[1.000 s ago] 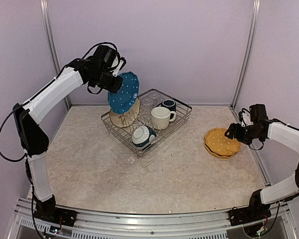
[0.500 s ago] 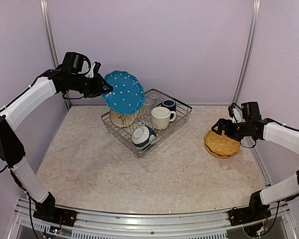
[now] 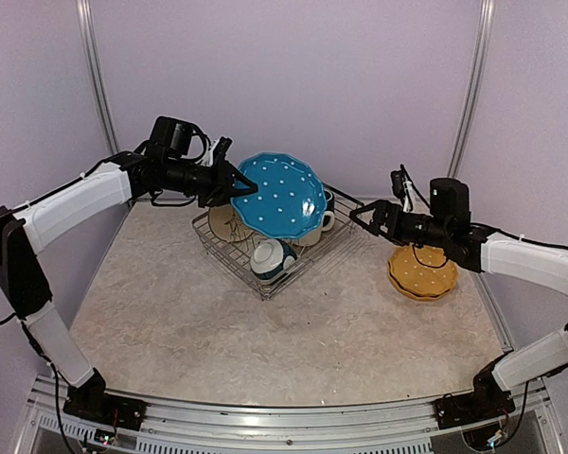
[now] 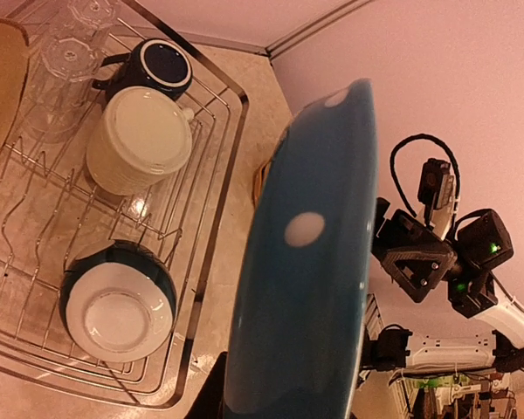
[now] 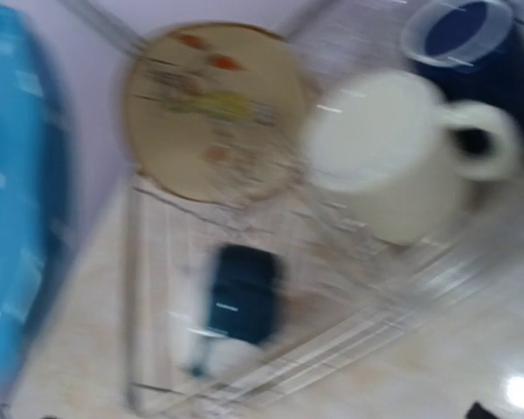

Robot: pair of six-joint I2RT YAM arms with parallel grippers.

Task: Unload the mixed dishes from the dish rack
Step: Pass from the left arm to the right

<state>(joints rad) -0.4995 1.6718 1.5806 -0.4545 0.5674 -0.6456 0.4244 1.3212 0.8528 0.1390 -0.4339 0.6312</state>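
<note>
My left gripper is shut on the rim of the blue white-dotted scalloped plate and holds it in the air over the dish rack. The left wrist view shows the plate edge-on. My right gripper is open and empty, just right of the plate, above the rack's right corner. In the rack are the cream bird-pattern plate, the teal-and-white bowl, the cream mug, the navy mug and the clear glasses. The yellow dotted plate lies on the table at the right.
The right wrist view is blurred; it shows the bird plate, the cream mug, the navy mug and the blue plate. Purple walls close the back and sides.
My left arm has swung the blue plate to the right across the rack. My right arm has left the yellow plate and moved left and up toward the blue plate.
</note>
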